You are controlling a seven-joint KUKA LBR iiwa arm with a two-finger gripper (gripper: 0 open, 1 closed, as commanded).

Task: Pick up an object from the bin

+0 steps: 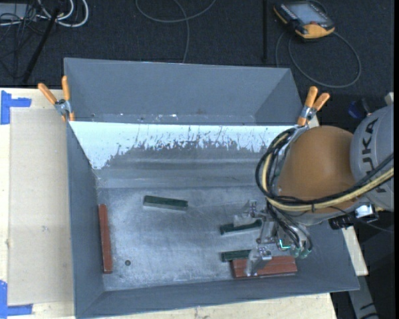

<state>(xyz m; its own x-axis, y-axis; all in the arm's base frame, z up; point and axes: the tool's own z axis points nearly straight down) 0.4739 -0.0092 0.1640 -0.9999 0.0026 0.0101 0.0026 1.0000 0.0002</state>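
Observation:
My gripper (230,242) is low in the bin's right front part, its two silvery fingers (238,228) pointing left and standing apart, with two dark green bars on the floor by them, so it is open. A reddish-brown flat block (269,266) lies just in front of the lower finger, against the bin's front wall, partly under the gripper's body. A dark green bar (165,204) lies flat on the floor to the left, well apart from the fingers.
A long reddish-brown stick (105,238) lies along the bin's left wall. A small dark speck (128,263) sits near it. The arm with its orange dome and cables covers the bin's right side.

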